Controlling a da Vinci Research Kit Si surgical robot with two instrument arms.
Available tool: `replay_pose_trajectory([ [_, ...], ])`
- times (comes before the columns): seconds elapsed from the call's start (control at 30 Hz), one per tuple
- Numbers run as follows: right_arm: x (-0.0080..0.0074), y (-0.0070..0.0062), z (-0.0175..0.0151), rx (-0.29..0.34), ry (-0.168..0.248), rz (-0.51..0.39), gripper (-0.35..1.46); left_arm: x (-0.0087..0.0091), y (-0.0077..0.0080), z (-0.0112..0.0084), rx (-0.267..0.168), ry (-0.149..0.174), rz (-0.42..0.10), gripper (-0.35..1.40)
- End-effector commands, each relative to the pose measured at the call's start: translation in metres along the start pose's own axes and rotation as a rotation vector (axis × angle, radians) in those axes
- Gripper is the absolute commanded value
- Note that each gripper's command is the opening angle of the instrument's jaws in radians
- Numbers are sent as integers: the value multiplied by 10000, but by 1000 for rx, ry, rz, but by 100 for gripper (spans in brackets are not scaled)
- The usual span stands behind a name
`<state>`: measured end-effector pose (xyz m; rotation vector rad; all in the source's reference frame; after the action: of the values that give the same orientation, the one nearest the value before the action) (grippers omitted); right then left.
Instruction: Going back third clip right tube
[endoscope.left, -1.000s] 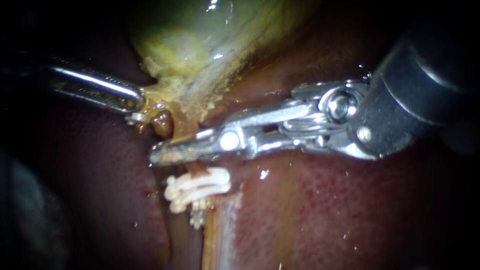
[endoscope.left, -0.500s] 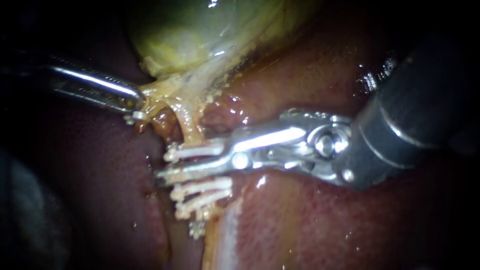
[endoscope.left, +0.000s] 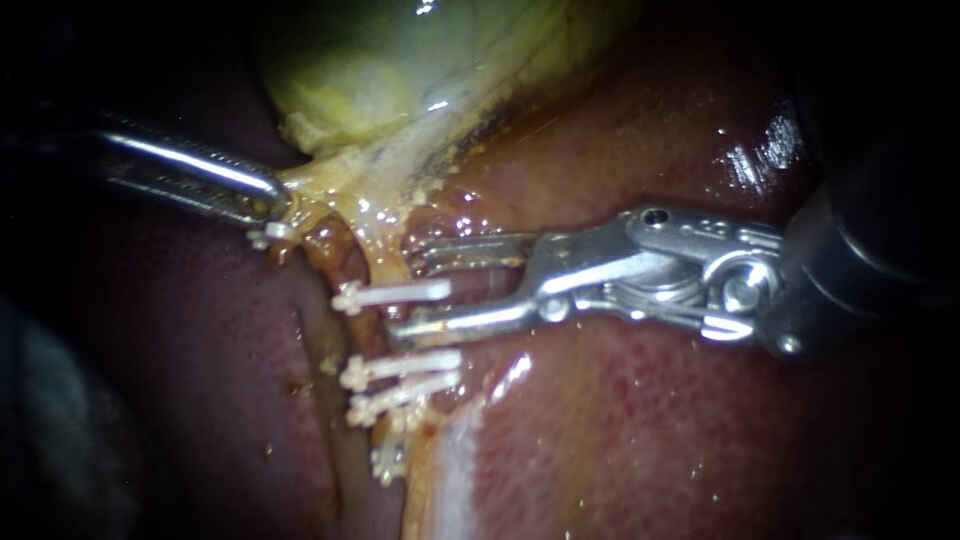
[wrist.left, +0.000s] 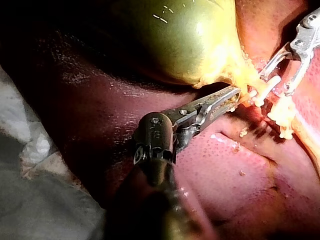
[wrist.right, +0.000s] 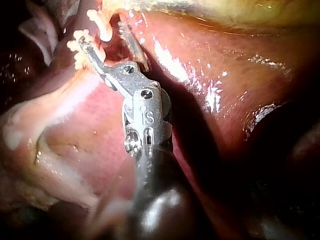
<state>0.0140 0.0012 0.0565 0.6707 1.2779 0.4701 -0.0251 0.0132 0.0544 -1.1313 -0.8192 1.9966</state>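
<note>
My left instrument (endoscope.left: 272, 212) comes in from the left, its jaws shut on yellowish tissue at the neck of the gallbladder (endoscope.left: 400, 60); the left wrist view shows this grip too (wrist.left: 234, 95). A tan tube (endoscope.left: 380, 262) runs down from that neck. It carries a white clip (endoscope.left: 392, 293), and two more white clips (endoscope.left: 400, 378) sit close together below it. My right instrument (endoscope.left: 405, 290) has its jaws open, just right of the tube. The upper clip's right end lies between them, untouched. In the right wrist view a clip (wrist.right: 101, 22) lies between those open jaws (wrist.right: 102, 34).
The red-brown liver (endoscope.left: 650, 430) fills the field under and around both instruments. A pale glistening strip (endoscope.left: 450, 470) runs down from the clips. At the edge of the left wrist view lies white cloth (wrist.left: 20, 125).
My right instrument's jaws lay together across the tube, then opened and drew back to the right. A third white clip now shows on the tube above the other two. The left instrument has held still.
</note>
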Motion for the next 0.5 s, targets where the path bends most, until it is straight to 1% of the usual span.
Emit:
replay_pose_trajectory([
  [0.03,-1,-3,-11,6,-1,-31,50,0,0,0,-2,0,1,-35],
  [0.1,-3,-9,-27,17,-2,-61,50,0,0,0,-2,0,1,-35],
  [0.17,-7,-15,-47,24,-14,-118,50,0,0,0,-2,0,1,-35],
  [0.23,-11,-18,-62,23,-48,-164,50,0,-1,0,-2,0,1,-35],
  [0.33,-13,-19,-78,14,-110,-206,50,0,-1,0,-1,0,1,-35],
  [0.4,-13,-20,-85,9,-138,-220,50,0,-1,1,-1,0,1,-35],
  [0.5,-12,-21,-95,0,-153,-228,50,-1,-2,4,1,1,2,-35],
])
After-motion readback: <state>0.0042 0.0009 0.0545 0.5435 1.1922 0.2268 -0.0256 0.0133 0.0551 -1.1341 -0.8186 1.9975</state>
